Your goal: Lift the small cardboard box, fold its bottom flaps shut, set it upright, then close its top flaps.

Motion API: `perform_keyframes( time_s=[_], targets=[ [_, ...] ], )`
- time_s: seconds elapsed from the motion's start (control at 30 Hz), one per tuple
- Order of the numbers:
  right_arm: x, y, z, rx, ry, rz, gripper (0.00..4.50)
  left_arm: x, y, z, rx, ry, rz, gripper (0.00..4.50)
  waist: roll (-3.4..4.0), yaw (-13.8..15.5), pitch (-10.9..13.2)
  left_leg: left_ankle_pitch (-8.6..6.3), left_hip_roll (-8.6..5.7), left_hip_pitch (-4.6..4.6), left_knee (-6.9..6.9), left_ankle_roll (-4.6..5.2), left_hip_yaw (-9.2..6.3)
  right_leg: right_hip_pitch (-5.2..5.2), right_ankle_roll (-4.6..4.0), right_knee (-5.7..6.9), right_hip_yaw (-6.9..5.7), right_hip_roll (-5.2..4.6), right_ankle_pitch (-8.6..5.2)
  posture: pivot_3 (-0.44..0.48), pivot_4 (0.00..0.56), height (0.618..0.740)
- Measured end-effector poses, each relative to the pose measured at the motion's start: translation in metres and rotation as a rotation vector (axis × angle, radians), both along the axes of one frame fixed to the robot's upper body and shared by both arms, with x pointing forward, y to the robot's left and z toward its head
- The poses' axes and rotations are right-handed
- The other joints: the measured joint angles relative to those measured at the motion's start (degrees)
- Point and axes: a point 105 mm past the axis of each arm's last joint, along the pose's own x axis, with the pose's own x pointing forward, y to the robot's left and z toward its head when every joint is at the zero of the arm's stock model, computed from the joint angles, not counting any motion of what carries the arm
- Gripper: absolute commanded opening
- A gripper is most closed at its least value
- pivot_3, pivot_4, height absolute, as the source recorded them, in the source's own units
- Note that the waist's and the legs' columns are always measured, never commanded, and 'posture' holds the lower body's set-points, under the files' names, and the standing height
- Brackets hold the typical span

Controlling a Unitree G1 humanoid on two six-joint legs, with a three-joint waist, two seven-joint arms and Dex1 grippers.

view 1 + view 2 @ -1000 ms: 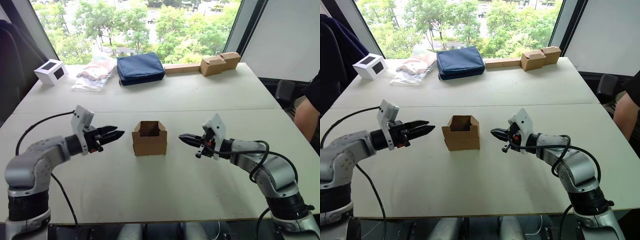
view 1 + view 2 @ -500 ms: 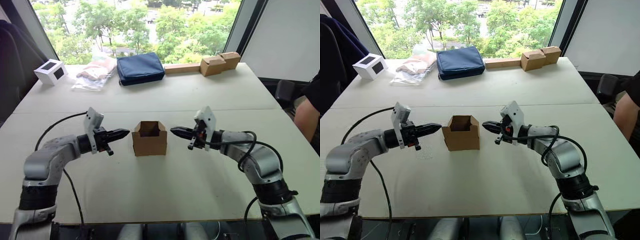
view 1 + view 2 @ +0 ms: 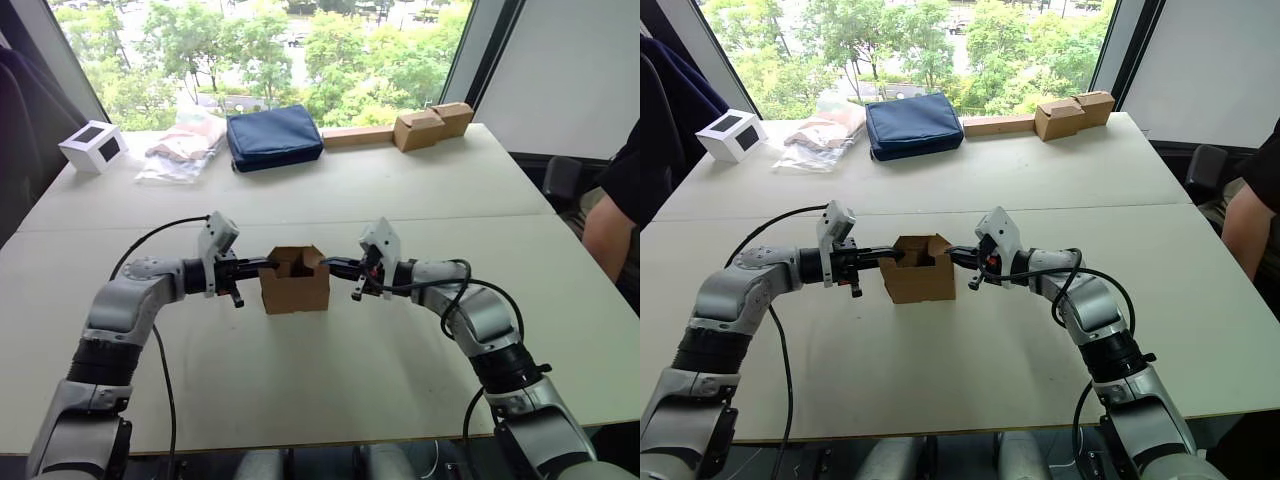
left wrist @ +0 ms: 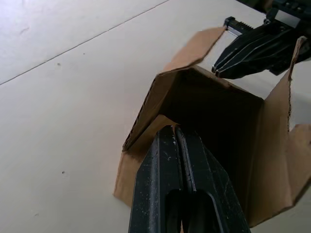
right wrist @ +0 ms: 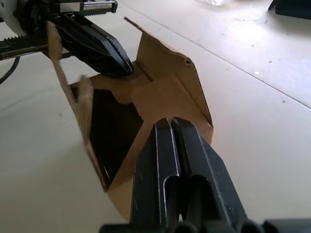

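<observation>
The small cardboard box [image 3: 294,288] stands on the white table [image 3: 330,370] between my two arms, its open top up and its flaps loose. My left gripper [image 3: 268,264] is shut, and its tip rests against the box's left top flap [image 4: 146,141], which leans inward. On the other side my right gripper [image 3: 328,265] is also shut, and its tip presses on the right top flap [image 5: 163,99], pushed in over the opening. In the left wrist view the right gripper [image 4: 217,69] shows beyond the box's far rim. The left gripper [image 5: 125,69] shows likewise in the right wrist view.
At the table's far side lie a white cube box [image 3: 90,146], a plastic bag [image 3: 185,148], a blue pouch [image 3: 273,136] and tan cardboard boxes [image 3: 432,125] with a long strip [image 3: 355,137]. A person [image 3: 612,210] sits at the right edge.
Both grippers have moved inward from either side and now touch the box's top side flaps, which have tipped inward. The head camera has shifted a little.
</observation>
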Motion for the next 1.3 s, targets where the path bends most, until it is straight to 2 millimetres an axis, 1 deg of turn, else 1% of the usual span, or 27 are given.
perform_keyframes(
  time_s=[0.23, 0.5, 0.63, 0.67, 0.73, 0.8, 0.87, 0.9, 0.93, 0.97, 1.0, 1.03, 1.07, 1.1, 1.13, 1.23, 1.3],
  targets=[
    [0.001, 0.009, -0.003, -0.046, -0.034, 0.04, 0.0, 0.004, -0.004, -0.001, 0.038, -0.037, -0.024, 0.03, 0.01, -0.05, -0.01, -0.01, -0.02, 0.08, 0.0, 0.01, 0.0, 0.07, 0.0, 0.01, 0.0, 0.0, 0.0, 0.0, 0.15, 0.74],
    [0.003, 0.01, -0.004, -0.066, -0.048, 0.047, 0.0, 0.005, -0.006, -0.002, 0.035, -0.052, -0.03, 0.03, 0.01, -0.06, -0.01, -0.02, -0.02, 0.27, -0.02, 0.04, 0.0, 0.24, 0.0, 0.01, 0.01, 0.0, 0.0, 0.0, 0.15, 0.74],
    [0.004, 0.007, -0.001, -0.03, -0.024, 0.041, 0.0, 0.005, -0.003, 0.001, -0.005, -0.031, -0.023, 0.03, 0.01, -0.06, -0.01, -0.02, -0.01, 0.25, -0.02, 0.04, 0.0, 0.22, 0.0, 0.01, 0.01, 0.0, 0.0, 0.0, 0.15, 0.74],
    [0.004, 0.005, 0.002, -0.014, -0.02, 0.036, 0.0, 0.006, 0.0, 0.004, -0.022, -0.028, -0.012, 0.03, 0.01, -0.06, -0.01, -0.02, -0.01, 0.23, -0.02, 0.04, 0.0, 0.2, 0.0, 0.01, 0.01, 0.0, 0.0, 0.0, 0.15, 0.74],
    [0.007, -0.003, 0.009, 0.034, -0.003, 0.016, 0.0, 0.011, 0.008, 0.019, -0.064, -0.031, 0.016, 0.03, 0.0, 0.03, 0.0, -0.02, -0.01, 0.2, -0.02, 0.04, -0.01, 0.17, 0.0, 0.01, 0.0, 0.0, 0.0, 0.0, 0.15, 0.74],
    [0.01, -0.01, 0.022, 0.082, 0.003, -0.007, 0.0, 0.018, 0.017, 0.043, -0.111, -0.055, 0.038, 0.03, 0.0, 0.03, 0.01, -0.02, -0.02, 0.16, -0.02, 0.04, -0.01, 0.14, 0.01, 0.01, -0.01, 0.0, 0.0, 0.0, 0.15, 0.74],
    [0.012, -0.02, 0.041, 0.137, -0.01, -0.038, 0.0, 0.026, 0.027, 0.064, -0.129, -0.103, 0.062, 0.03, 0.01, 0.04, 0.01, -0.02, -0.03, 0.17, -0.03, 0.04, 0.0, 0.14, 0.01, 0.0, -0.01, -0.01, 0.0, 0.0, 0.15, 0.74],
    [0.011, -0.023, 0.053, 0.158, -0.026, -0.044, 0.0, 0.03, 0.033, 0.069, -0.124, -0.118, 0.081, 0.03, 0.02, 0.0, 0.0, -0.02, -0.03, 0.18, -0.05, 0.04, 0.01, 0.14, 0.01, 0.0, -0.01, -0.01, 0.0, 0.0, 0.15, 0.74],
    [0.008, -0.027, 0.062, 0.171, -0.044, -0.045, 0.0, 0.034, 0.036, 0.068, -0.114, -0.125, 0.09, 0.03, 0.03, -0.02, 0.0, -0.02, -0.03, 0.2, -0.08, 0.04, 0.02, 0.15, 0.01, -0.01, -0.01, -0.01, 0.0, 0.0, 0.15, 0.74],
    [0.003, -0.028, 0.067, 0.166, -0.055, -0.036, 0.0, 0.038, 0.037, 0.064, -0.101, -0.12, 0.094, 0.03, 0.03, 0.03, 0.0, -0.02, -0.04, 0.19, -0.08, 0.04, 0.02, 0.15, 0.01, -0.01, -0.01, -0.01, 0.0, 0.0, 0.15, 0.74],
    [-0.004, -0.027, 0.072, 0.154, -0.071, -0.014, 0.0, 0.043, 0.037, 0.056, -0.082, -0.1, 0.1, 0.03, 0.03, 0.09, 0.0, -0.02, -0.05, 0.19, -0.09, 0.04, 0.01, 0.16, 0.01, -0.01, -0.03, 0.0, 0.0, 0.0, 0.15, 0.74],
    [-0.015, -0.023, 0.076, 0.138, -0.088, 0.025, 0.0, 0.047, 0.037, 0.043, -0.065, -0.066, 0.1, 0.03, 0.02, 0.05, 0.0, -0.04, -0.05, 0.18, -0.08, 0.06, 0.02, 0.16, 0.01, -0.02, -0.02, 0.01, 0.0, 0.0, 0.15, 0.74],
    [-0.021, -0.02, 0.075, 0.124, -0.088, 0.048, 0.0, 0.049, 0.034, 0.034, -0.053, -0.042, 0.091, 0.03, 0.02, 0.03, 0.0, -0.04, -0.05, 0.17, -0.07, 0.07, 0.03, 0.16, 0.01, -0.02, -0.02, 0.01, 0.0, 0.0, 0.15, 0.74],
    [-0.027, -0.017, 0.073, 0.107, -0.081, 0.072, 0.0, 0.05, 0.032, 0.027, -0.047, -0.024, 0.08, 0.03, 0.0, 0.01, 0.01, -0.04, -0.05, 0.16, -0.06, 0.08, 0.03, 0.16, 0.01, -0.02, -0.03, 0.01, 0.0, 0.0, 0.15, 0.74],
    [-0.038, -0.016, 0.065, 0.054, -0.073, 0.095, 0.0, 0.054, 0.026, 0.021, -0.05, -0.003, 0.062, 0.03, -0.01, 0.29, 0.02, -0.05, -0.07, 0.13, -0.05, 0.1, 0.01, 0.15, 0.01, -0.01, -0.05, 0.01, 0.0, 0.0, 0.15, 0.74],
    [-0.067, -0.001, 0.04, -0.031, -0.018, 0.193, 0.0, 0.066, 0.022, 0.012, -0.046, 0.019, 0.07, 0.03, -0.04, 0.08, 0.03, -0.07, -0.08, 0.05, 0.0, 0.13, 0.0, 0.1, 0.02, -0.02, -0.06, 0.02, 0.0, 0.0, 0.15, 0.74],
    [-0.075, 0.007, 0.034, -0.032, 0.001, 0.215, 0.0, 0.07, 0.016, 0.009, -0.033, 0.01, 0.065, 0.03, -0.04, -0.14, 0.03, -0.07, -0.08, 0.05, 0.02, 0.14, 0.03, 0.09, 0.02, -0.01, -0.05, 0.02, 0.0, 0.0, 0.15, 0.74]
  ],
)
